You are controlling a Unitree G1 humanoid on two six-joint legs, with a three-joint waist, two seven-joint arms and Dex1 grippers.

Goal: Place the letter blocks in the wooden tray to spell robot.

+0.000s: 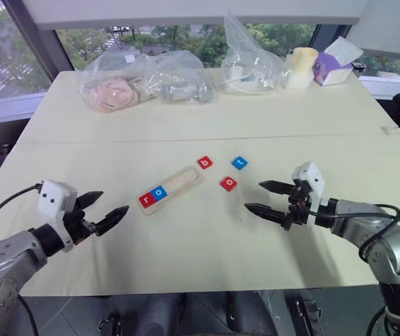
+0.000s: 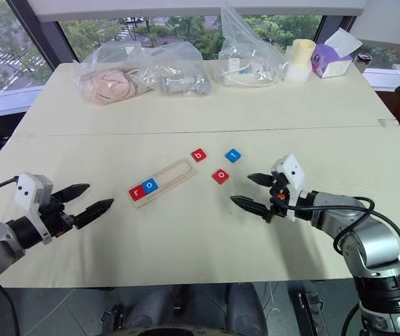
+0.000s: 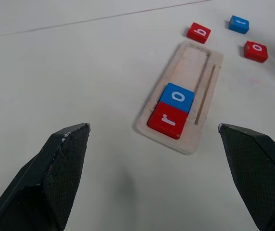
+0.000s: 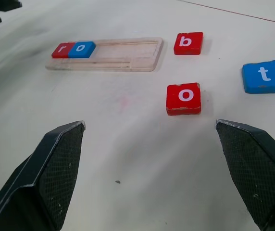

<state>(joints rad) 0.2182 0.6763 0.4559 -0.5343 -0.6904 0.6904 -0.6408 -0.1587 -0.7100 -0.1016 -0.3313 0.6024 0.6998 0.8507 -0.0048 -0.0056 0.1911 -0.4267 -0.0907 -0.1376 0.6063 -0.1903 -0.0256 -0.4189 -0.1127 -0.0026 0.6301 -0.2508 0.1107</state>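
The wooden tray (image 1: 170,190) is being seen lying at an angle near the middle of the pale table (image 1: 207,119); it is a long, narrow holder of light, smooth wood with rounded corners and a shallow recessed slot. A red r block (image 1: 146,199) and a blue o block (image 1: 159,191) are being held side by side, touching, at the slot's end nearer the left gripper (image 1: 109,208). Three more flat, square, glossy tiles with white lowercase letters are being left loose on the table just beyond the tray's other end: a red b block (image 1: 205,162), a red o block (image 1: 228,183) and a blue t block (image 1: 239,162), all apart. Both the left gripper and the right gripper (image 1: 261,197) are being held wide apart and empty, their textured black fingers above the table.
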